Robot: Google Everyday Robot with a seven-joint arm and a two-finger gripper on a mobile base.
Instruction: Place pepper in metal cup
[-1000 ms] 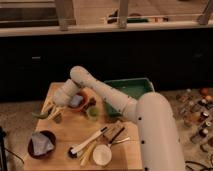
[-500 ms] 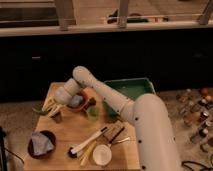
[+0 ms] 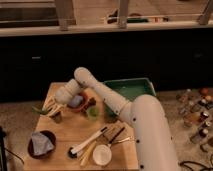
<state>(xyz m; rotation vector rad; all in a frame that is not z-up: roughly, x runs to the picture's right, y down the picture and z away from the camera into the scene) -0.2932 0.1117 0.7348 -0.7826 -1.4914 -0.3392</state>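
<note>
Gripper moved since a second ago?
No, not noticeably: the gripper stays just left of the orange bowl, above the metal cup, holding the pepper.

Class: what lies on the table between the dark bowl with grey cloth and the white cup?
A pale-handled utensil with a dark head lies there, in the camera view. The pincer is beside the orange bowl, by the pepper.

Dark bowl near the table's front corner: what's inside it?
A crumpled grey cloth fills the dark bowl; anything under it is hidden. The gripper is farther back, by the pepper.
</note>
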